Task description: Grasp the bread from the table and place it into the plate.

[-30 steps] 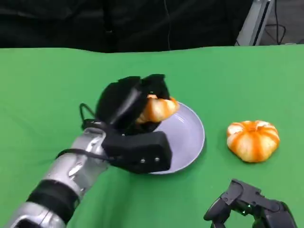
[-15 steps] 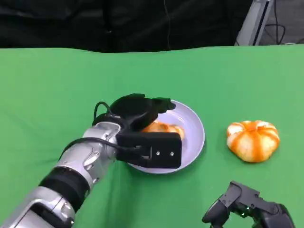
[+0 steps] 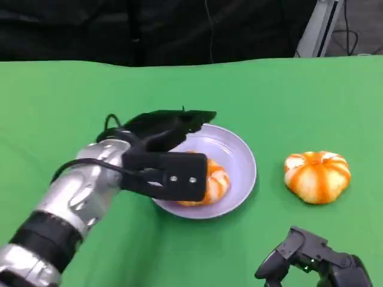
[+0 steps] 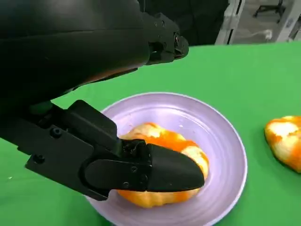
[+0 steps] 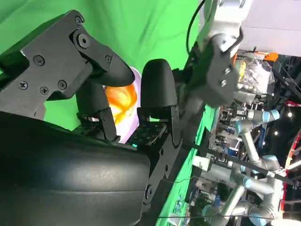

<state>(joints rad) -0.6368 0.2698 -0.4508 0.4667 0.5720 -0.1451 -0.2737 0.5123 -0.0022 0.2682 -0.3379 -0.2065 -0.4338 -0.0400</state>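
green cloth covers the table (image 3: 287,95), and on it, a little below the centre of the head view, sits a pale lilac plate (image 3: 239,156). the bread (image 3: 214,182), a glazed orange-and-cream bun, lies inside the plate near its middle, resting on the plate's floor; the left wrist view shows it (image 4: 160,141) sitting low in the dish with the lilac rim (image 4: 230,155) curving round it.

the left hand (image 3: 164,152) hangs over the plate's 9 o'clock side at the end of a silver forearm that comes in from 7 o'clock. its fingers are spread, the upper ones stretched flat above the plate's far rim and the thumb (image 4: 155,172) lying low just in front of the bread. whether the thumb touches the bread cannot be told; the upper fingers are clear of it, so the hand is open and grips nothing.

a second bun (image 3: 317,176), orange with pale stripes, lies on the cloth at 3 o'clock of the plate, well apart from it.

the right hand (image 3: 314,263) rests at the lower right of the head view, at about 5 o'clock of the plate, with its fingers curled in and nothing held between them.
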